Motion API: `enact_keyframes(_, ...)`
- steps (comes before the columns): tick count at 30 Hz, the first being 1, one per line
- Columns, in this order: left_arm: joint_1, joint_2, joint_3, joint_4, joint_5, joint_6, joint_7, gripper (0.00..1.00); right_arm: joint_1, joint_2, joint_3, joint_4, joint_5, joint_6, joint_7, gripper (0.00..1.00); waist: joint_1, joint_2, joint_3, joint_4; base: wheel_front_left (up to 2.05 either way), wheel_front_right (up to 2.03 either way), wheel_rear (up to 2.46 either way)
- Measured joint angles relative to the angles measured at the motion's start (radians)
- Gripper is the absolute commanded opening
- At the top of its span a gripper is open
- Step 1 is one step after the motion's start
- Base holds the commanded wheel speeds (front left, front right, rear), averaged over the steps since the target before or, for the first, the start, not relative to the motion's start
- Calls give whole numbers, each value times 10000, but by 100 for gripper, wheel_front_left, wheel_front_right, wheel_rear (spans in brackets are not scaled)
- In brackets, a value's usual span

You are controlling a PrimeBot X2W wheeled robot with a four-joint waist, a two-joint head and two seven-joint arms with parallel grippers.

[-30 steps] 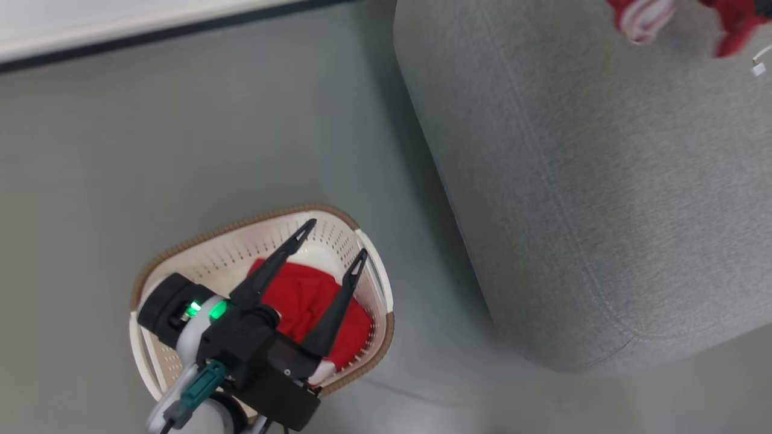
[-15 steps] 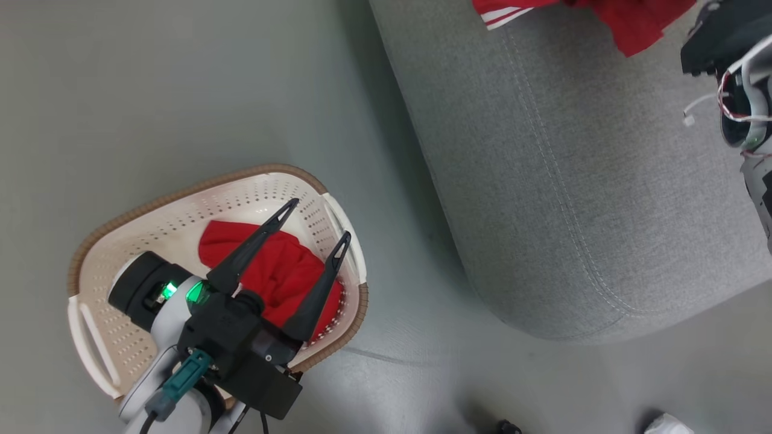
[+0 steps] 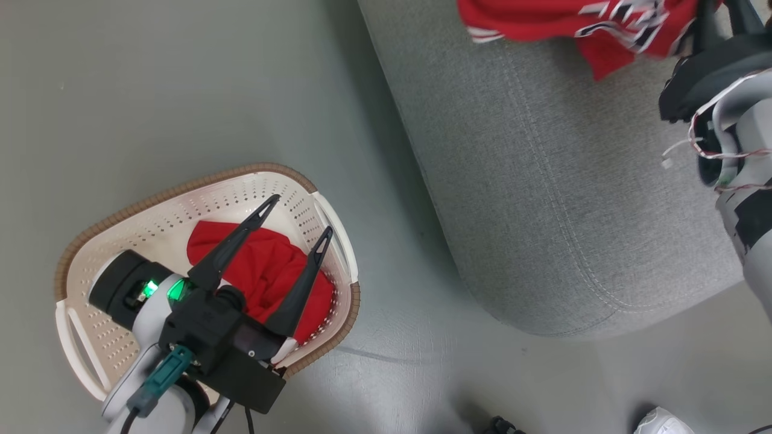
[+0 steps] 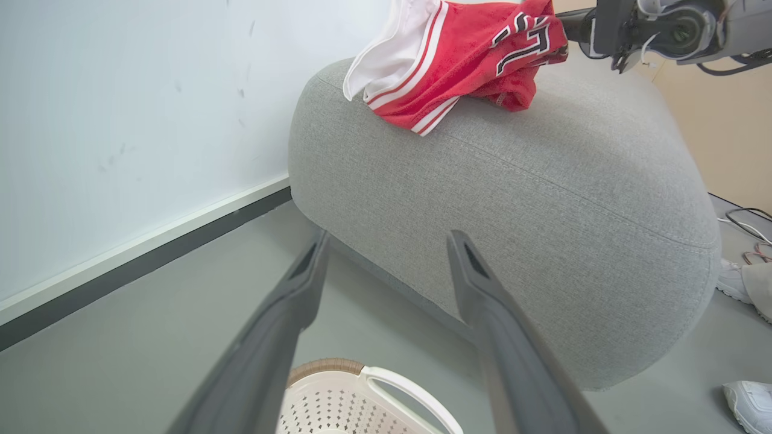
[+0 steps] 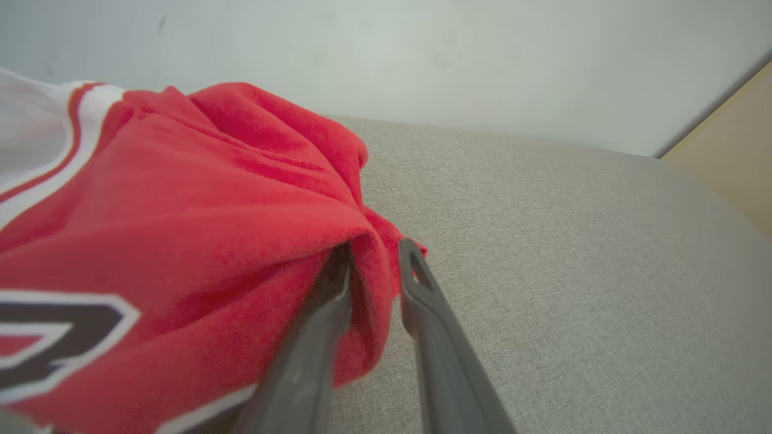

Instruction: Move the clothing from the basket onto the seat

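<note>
A cream basket [image 3: 181, 193] with a brown rim stands on the floor at the lower left, and one plain red garment [image 3: 265, 271] lies in it. My left gripper [image 3: 301, 215] hangs open just above that garment, with nothing between its fingers [image 4: 301, 283]. The big grey seat [image 3: 543, 181] fills the right. On its top lies the second red garment [image 4: 464, 54], with black letters and a red-striped white cuff. My right gripper [image 5: 377, 250] is opening at a fold of this lettered garment [image 5: 181, 211], down at the seat's surface.
A white wall with a dark baseboard [image 4: 151, 253] runs behind the seat. Grey floor [image 3: 181, 90] lies around the basket and between it and the seat. A white shoe [image 3: 660, 422] and loose cables [image 4: 748, 220] lie by the seat's near right side.
The head camera has shifted, so the whole picture slid. More of the lettered garment and my right arm now show over the seat. My left gripper stays open above the basket.
</note>
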Motion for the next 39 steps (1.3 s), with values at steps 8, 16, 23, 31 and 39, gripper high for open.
enact_keyframes(8, 154, 40, 150, 115, -33, 27, -94, 100, 560, 232, 138, 105, -2, 311, -138, 100, 0, 0, -249, -158, 0, 0, 0)
enact_keyframes(16, 495, 38, 163, 251, -92, 104, -167, 100, 1323, 458, 263, 190, -2, 621, -176, 100, 0, 0, -661, -498, 0, 0, 0)
enact_keyframes(23, 546, -134, 27, 525, -117, 113, -268, 100, 2114, 403, 265, 0, -50, 704, -178, 100, -1, 0, -1183, -737, 0, 0, 0)
enact_keyframes(31, 607, -602, -6, 1114, -539, 196, -568, 100, 2216, 332, 334, -986, -458, 750, -180, 100, -1, -1, -1987, -864, 0, 0, 0)
enact_keyframes(39, 562, -1151, 157, 1904, -729, 374, -1020, 100, 2647, 362, 430, -1933, -566, 878, -211, 100, -2, -1, -2978, -686, 0, 0, 0)
